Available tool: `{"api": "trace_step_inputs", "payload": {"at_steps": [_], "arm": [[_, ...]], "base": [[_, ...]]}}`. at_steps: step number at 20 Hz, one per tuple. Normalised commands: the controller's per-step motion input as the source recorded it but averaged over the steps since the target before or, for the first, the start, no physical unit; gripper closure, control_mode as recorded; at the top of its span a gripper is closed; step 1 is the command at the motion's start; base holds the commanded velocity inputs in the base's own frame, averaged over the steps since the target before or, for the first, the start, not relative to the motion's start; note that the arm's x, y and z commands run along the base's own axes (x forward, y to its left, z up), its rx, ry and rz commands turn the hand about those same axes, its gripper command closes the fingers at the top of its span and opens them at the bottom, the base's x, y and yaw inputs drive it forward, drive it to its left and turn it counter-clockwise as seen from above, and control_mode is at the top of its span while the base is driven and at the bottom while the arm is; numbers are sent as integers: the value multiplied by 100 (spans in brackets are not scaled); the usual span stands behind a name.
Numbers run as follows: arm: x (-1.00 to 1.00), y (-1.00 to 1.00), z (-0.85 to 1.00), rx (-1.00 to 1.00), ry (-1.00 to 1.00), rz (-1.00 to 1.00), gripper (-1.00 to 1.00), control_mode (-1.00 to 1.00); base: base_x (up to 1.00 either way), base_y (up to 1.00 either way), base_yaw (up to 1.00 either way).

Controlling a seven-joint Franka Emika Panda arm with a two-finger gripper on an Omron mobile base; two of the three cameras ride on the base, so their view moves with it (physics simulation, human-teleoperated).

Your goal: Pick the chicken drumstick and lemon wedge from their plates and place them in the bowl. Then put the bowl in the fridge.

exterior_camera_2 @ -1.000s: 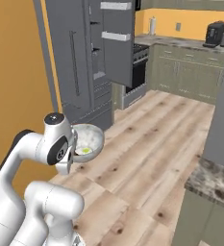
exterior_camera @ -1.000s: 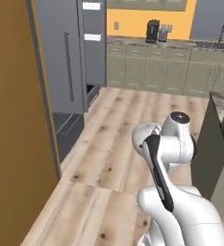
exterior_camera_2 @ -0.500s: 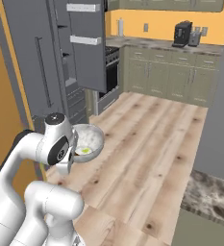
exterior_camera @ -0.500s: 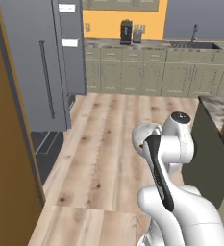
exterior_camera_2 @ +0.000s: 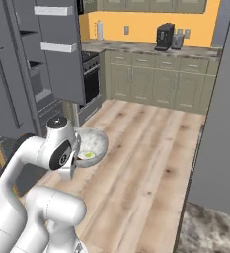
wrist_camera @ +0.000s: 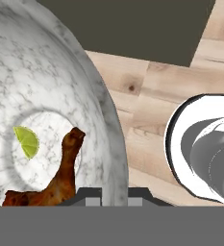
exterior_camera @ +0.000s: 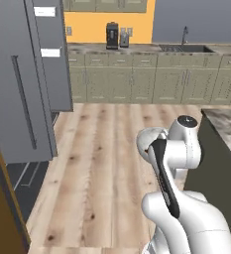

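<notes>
My gripper [wrist_camera: 114, 194] is shut on the rim of the speckled grey-white bowl [wrist_camera: 60, 96] and holds it up above the wooden floor. The brown chicken drumstick [wrist_camera: 60, 180] lies in the bowl, and the yellow-green lemon wedge [wrist_camera: 27, 141] rests beside it on the bowl's bottom. From the right base the bowl [exterior_camera_2: 94, 143] hangs close in front of my arm, with the lemon wedge [exterior_camera_2: 88, 155] showing inside. The fridge [exterior_camera_2: 42, 69] stands at the left with a door swung open and dark shelves showing. Its grey front and bar handle [exterior_camera: 23, 101] are at the left. The plates are out of view.
Beige cabinets with a coffee machine [exterior_camera: 112, 34] and a sink [exterior_camera: 184, 47] line the back wall. A stove [exterior_camera_2: 89, 74] sits beside the fridge. A dark counter block [exterior_camera: 223, 149] stands close at my right. Wooden floor [exterior_camera: 102, 163] lies open ahead.
The whole scene has shifted in both base views as the base turned; the fridge has slid left and the back cabinets have come to the middle. The bowl stays in my grip.
</notes>
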Motion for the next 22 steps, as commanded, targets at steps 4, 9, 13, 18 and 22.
{"api": "trace_step_inputs", "payload": {"at_steps": [4, 9, 13, 18, 22], "arm": [[0, 0, 0, 0, 0, 0, 100, 100], [0, 0, 0, 0, 0, 0, 100, 100], [0, 0, 0, 0, 0, 0, 100, 100], [0, 0, 0, 0, 0, 0, 100, 100], [0, 0, 0, 0, 0, 0, 100, 100]], "base": [[89, 8, -14], [92, 3, -6], [92, 0, 4], [82, 0, 30], [70, 0, 49]]}}
